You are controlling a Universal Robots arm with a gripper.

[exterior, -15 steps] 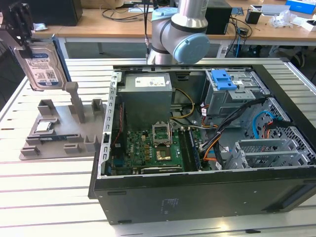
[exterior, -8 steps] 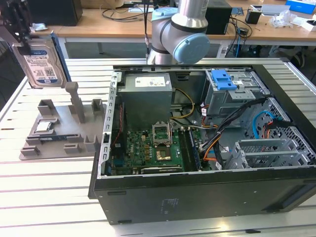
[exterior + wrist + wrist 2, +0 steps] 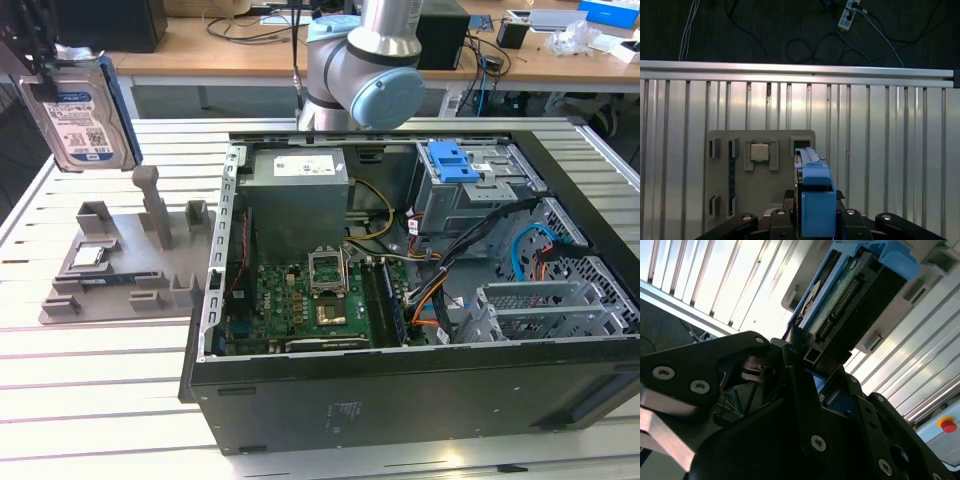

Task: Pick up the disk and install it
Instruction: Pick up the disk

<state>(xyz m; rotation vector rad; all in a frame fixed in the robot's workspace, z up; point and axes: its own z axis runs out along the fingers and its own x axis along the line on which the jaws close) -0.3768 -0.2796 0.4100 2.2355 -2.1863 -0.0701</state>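
Note:
The disk (image 3: 80, 115), silvery-grey with a blue-and-white label and a blue rail frame, hangs upright in the air at the exterior view's far left, above the grey fixture plate (image 3: 110, 265). My gripper (image 3: 47, 72) is shut on its top edge. In the second wrist view the black fingers (image 3: 795, 360) clamp the disk (image 3: 850, 295) by its connector end. In the first wrist view the disk (image 3: 815, 197) shows edge-on between the gripper (image 3: 815, 222) jaws, over the fixture plate (image 3: 765, 192).
An open computer case (image 3: 560, 390) lies at the exterior view's right, with a drive cage and blue latch (image 3: 455, 160), a grey power-supply box (image 3: 300, 190) and a motherboard (image 3: 310, 300). A small square processor chip (image 3: 759, 151) rests on the fixture plate. The slatted table's edge rail (image 3: 800, 70) runs beyond it.

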